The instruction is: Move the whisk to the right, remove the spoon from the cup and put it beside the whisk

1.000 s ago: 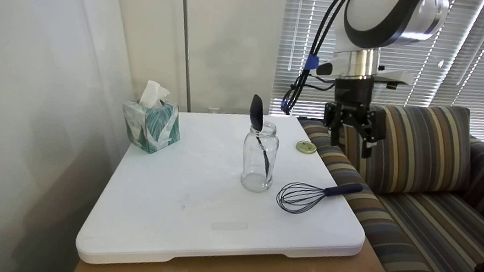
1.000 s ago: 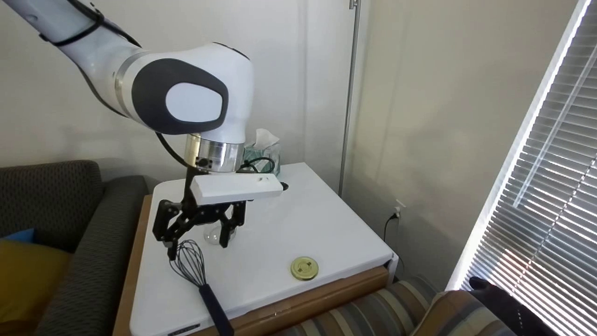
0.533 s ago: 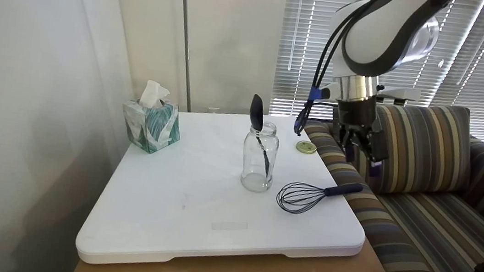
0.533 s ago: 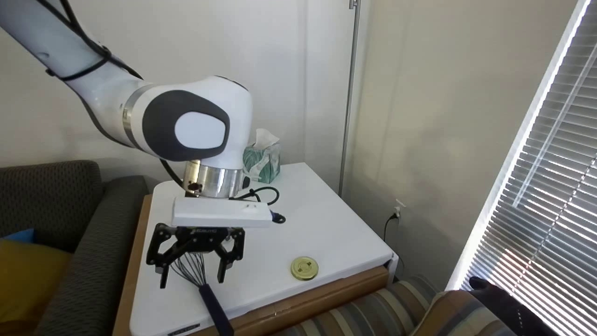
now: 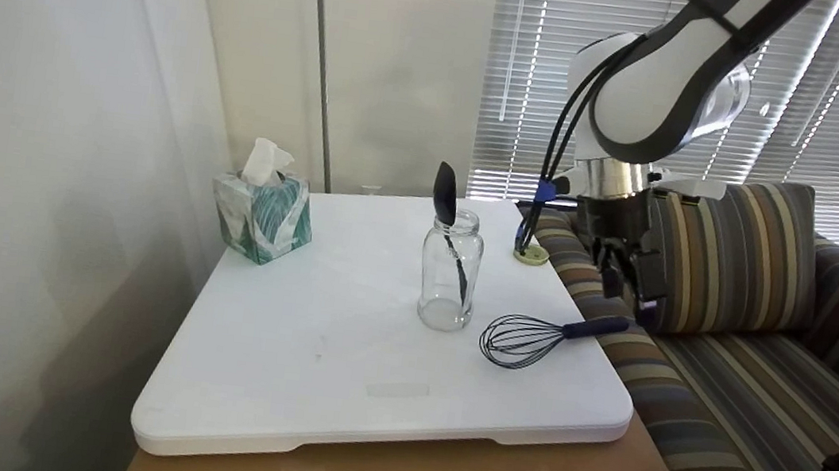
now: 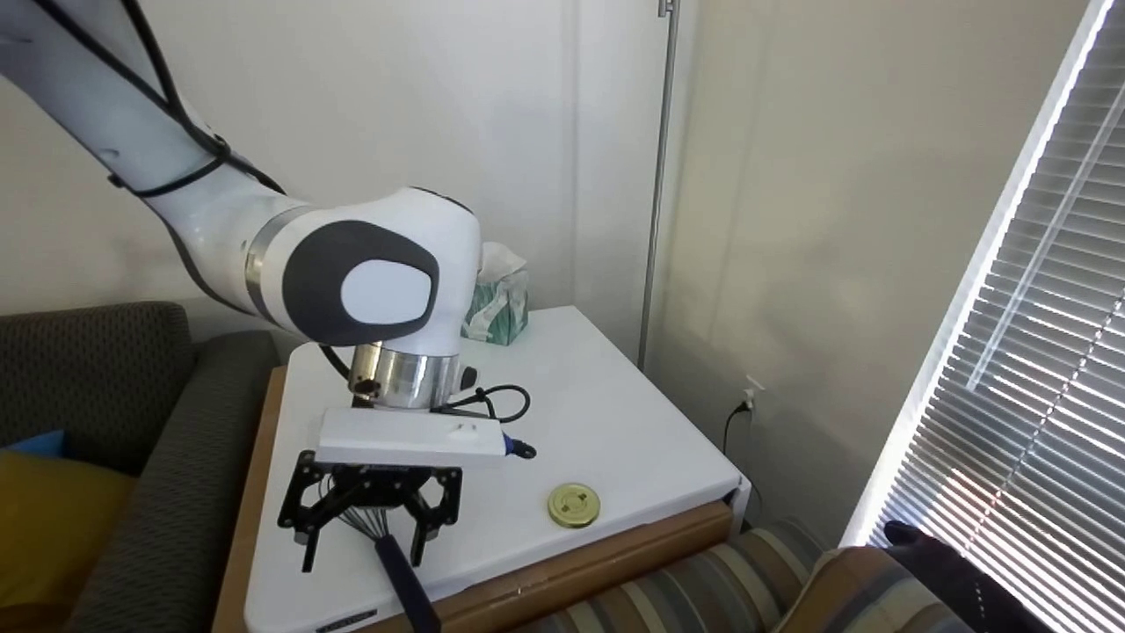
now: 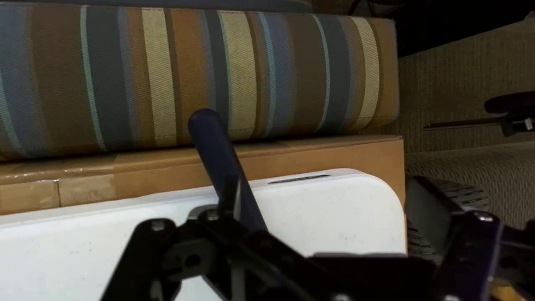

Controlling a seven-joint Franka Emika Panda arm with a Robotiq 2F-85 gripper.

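The 2 jaws stand wide apart near the whisk (image 5: 574,330), its handle (image 7: 222,161) jutting past the table (image 5: 276,362); the spoon (image 5: 446,197) leans in the cup (image 5: 436,285).

Wrist view nearest; all share tabletop (image 5: 267,369)

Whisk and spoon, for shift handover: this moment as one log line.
gripper: open, empty; whisk: on table, handle past edge; spoon: in cup
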